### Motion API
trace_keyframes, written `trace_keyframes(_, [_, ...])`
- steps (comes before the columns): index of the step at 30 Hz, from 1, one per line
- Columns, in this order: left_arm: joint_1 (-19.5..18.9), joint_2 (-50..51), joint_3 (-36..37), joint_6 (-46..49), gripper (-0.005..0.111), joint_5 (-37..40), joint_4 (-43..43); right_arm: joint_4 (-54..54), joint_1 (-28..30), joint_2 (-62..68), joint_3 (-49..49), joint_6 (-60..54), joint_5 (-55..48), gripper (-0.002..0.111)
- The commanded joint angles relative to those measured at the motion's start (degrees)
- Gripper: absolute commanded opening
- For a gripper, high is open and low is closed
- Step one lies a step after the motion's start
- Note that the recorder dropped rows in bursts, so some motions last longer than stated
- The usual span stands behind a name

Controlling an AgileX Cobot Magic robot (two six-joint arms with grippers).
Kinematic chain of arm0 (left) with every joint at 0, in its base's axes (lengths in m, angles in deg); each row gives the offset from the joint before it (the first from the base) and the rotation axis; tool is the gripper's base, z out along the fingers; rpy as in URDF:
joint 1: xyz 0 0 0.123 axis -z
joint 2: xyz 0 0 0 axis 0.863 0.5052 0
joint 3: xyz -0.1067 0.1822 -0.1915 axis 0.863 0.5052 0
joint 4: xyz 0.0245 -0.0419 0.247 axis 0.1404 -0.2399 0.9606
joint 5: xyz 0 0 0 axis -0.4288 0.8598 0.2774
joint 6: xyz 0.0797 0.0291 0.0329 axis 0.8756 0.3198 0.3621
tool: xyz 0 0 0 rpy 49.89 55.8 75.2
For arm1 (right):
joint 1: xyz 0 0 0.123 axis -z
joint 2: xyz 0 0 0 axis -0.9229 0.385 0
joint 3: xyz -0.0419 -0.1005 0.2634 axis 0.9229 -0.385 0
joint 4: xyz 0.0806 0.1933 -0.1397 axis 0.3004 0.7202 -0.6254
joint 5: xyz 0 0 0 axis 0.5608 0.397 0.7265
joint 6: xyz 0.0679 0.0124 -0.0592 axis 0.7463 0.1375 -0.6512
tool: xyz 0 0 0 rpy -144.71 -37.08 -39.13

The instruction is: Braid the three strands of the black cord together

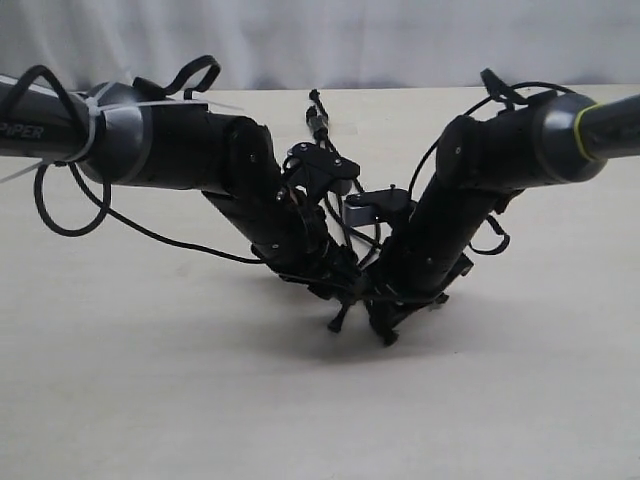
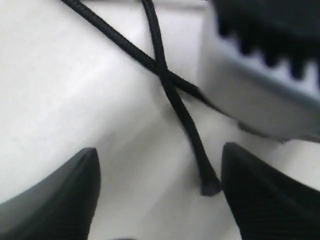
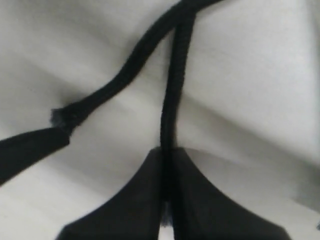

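Observation:
The black cord runs from its knotted end at the far middle of the table down between both arms, mostly hidden by them. In the left wrist view two matte strands cross; one ends in a flared tip lying loose between the fingers of my left gripper, which is open and close above the table. My right gripper is shut on one strand, pinched just above its end. A second strand lies beside it with its frayed tip free. Both grippers meet low at the table's middle.
Glossy black cables loop off both arms. The right gripper's grey body stands close in front of the left gripper. The beige table stretches all round; a white cloth hangs behind.

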Motion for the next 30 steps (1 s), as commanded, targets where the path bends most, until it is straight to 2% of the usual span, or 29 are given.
trace_keyframes(1, [0.51, 1.2, 0.58, 2.25, 0.065, 0.56, 0.96, 10.59, 3.67, 0.2, -0.13, -5.26, -3.24, 0.004])
trace_keyframes(5, [0.38, 1.2, 0.58, 2.12, 0.065, 0.26, 0.98, 14.79, 7.8, 0.08, -0.13, -5.36, -5.34, 0.004])
trace_keyframes(11, [1.42, 2.25, 0.58, 6.45, 0.065, -1.66, -4.67, 16.37, 8.34, 0.05, -0.13, -5.36, -5.08, 0.004])
trace_keyframes(19, [2.1, 5.19, 0.58, 7.96, 0.065, -1.3, -5.64, 18.95, 8.34, 0.05, -0.13, -6.02, -4.47, 0.004])
trace_keyframes(21, [1.17, 3.2, 0.58, 7.96, 0.064, -0.28, -5.01, 18.95, 8.34, -0.44, -0.13, -6.02, -4.47, 0.004])
trace_keyframes(24, [-2.47, -2.43, 0.58, 7.43, 0.064, 4.7, -2.52, 18.08, 8.34, -3.59, 0.05, -6.02, -4.36, 0.004])
trace_keyframes(27, [-6.43, -5.1, 0.58, 7.43, 0.064, 7.94, -2.83, 9.62, 8.24, -5.12, 2.9, -6.02, -4.21, 0.004])
trace_keyframes(30, [-6.95, -5.1, 0.58, 7.43, 0.064, 9.01, -2.66, 3.32, 8.24, -5.12, 4.16, -9.71, -2.19, 0.004])
